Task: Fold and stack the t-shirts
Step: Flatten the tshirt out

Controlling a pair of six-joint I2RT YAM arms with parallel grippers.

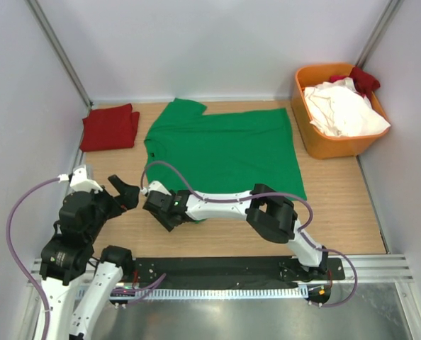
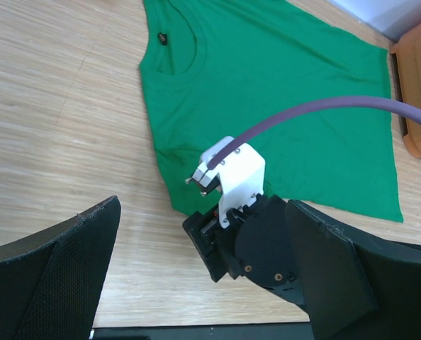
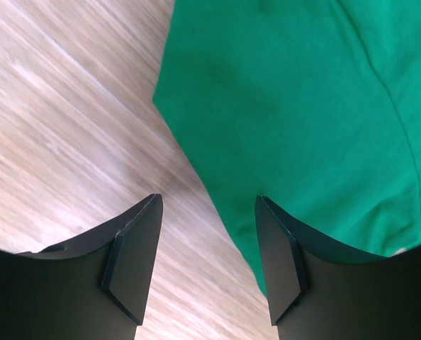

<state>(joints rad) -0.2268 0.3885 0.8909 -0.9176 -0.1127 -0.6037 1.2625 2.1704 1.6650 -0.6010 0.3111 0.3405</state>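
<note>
A bright green t-shirt (image 1: 225,149) lies spread flat on the wooden table, neck to the left; it also shows in the left wrist view (image 2: 267,92). My right gripper (image 1: 161,207) is down at the shirt's near left corner. In the right wrist view its jaws (image 3: 209,202) stand apart over the green hem (image 3: 302,106), the cloth's edge between them and one finger over the fabric. My left gripper (image 1: 123,191) hovers open just left of it, holding nothing (image 2: 205,205). A folded dark red t-shirt (image 1: 110,127) rests at the far left.
An orange bin (image 1: 300,99) at the far right holds crumpled white t-shirts (image 1: 341,110) and a red one (image 1: 363,79). The right arm's wrist (image 2: 246,241) and purple cable (image 2: 324,106) sit close in front of my left gripper. Grey walls enclose the table.
</note>
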